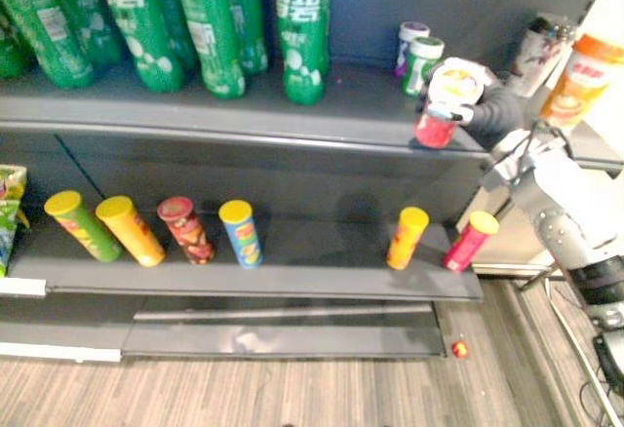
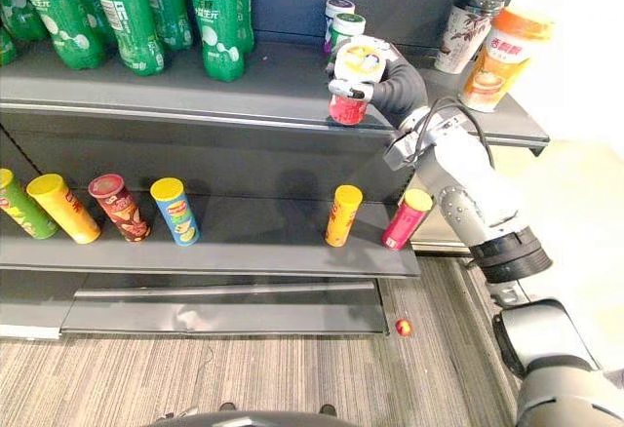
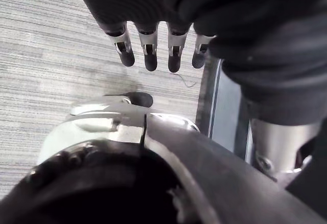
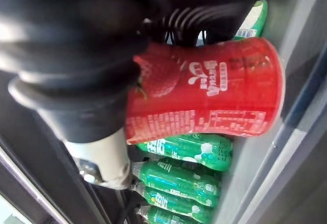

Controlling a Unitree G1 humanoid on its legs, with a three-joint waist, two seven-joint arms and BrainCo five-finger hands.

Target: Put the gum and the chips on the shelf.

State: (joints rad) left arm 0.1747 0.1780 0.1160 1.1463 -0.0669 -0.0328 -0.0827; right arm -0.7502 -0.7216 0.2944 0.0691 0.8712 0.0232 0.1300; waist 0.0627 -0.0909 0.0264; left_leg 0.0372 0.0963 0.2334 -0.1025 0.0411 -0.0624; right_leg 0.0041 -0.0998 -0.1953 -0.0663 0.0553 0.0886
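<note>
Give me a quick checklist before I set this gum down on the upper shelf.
1. Grip: right hand curled round the red gum tub. Ok.
2. Tub attitude: roughly upright. Ok.
3. Tub over the upper shelf: it is at the front edge. Whether its base touches: cannot tell.
4. Landing room: bare shelf in front of the two gum tubs behind it. Ok.
5. Chips: six chip cans on the lower shelf. Ok.
6. Left hand: fingers straight, holding nothing, over the floor. Ok.
</note>
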